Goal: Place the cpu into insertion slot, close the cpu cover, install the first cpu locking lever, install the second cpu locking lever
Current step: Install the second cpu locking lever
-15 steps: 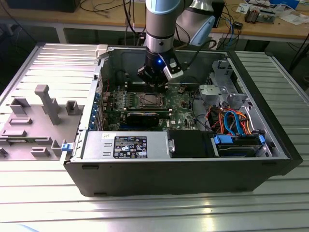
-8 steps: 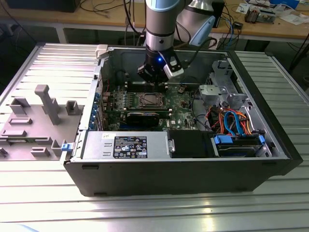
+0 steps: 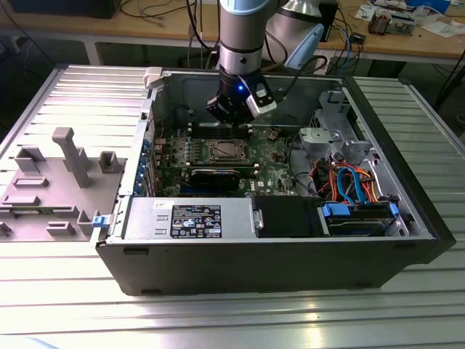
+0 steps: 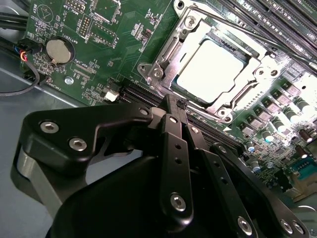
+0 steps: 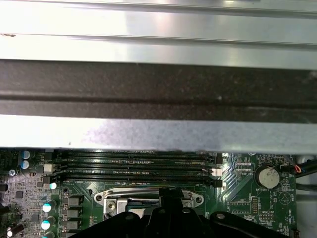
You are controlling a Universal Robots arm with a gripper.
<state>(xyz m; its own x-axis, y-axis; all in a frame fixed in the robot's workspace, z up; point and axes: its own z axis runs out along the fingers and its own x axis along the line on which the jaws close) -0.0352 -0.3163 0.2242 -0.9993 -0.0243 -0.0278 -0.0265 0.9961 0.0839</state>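
We see the tool, fingers together and empty, poised just above the insertion slot's far edge. The cpu sits in the slot just beyond the fingertips, the cpu cover closed around it on the green motherboard.

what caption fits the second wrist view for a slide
Gripper with fingers shut, poised beside the insertion slot, where the cpu sits under the closed cpu cover.
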